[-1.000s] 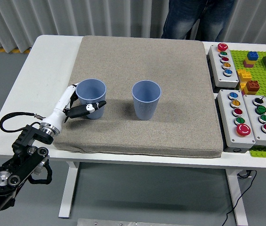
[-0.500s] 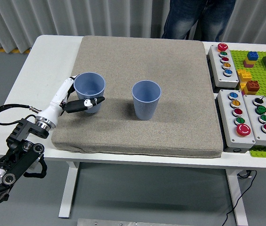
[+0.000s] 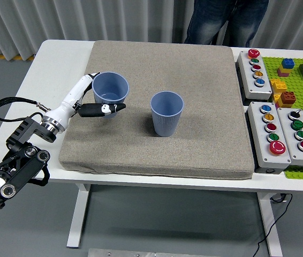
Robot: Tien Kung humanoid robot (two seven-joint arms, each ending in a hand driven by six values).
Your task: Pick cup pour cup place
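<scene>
Over the grey mat (image 3: 162, 107), my left hand (image 3: 95, 101) grips a blue cup (image 3: 110, 91), lifted and just left of the second cup (image 3: 166, 113) standing upright mid-mat. If I tip too early, or my thin finger grip slips, whatever is inside could miss and spill onto the mat.

You have one view only, from high on the robot's side, looking forward and down over the white table (image 3: 50, 59). Its near edge runs along the bottom; a person (image 3: 221, 21) stands at the far edge. The table's right edge is cropped.
</scene>
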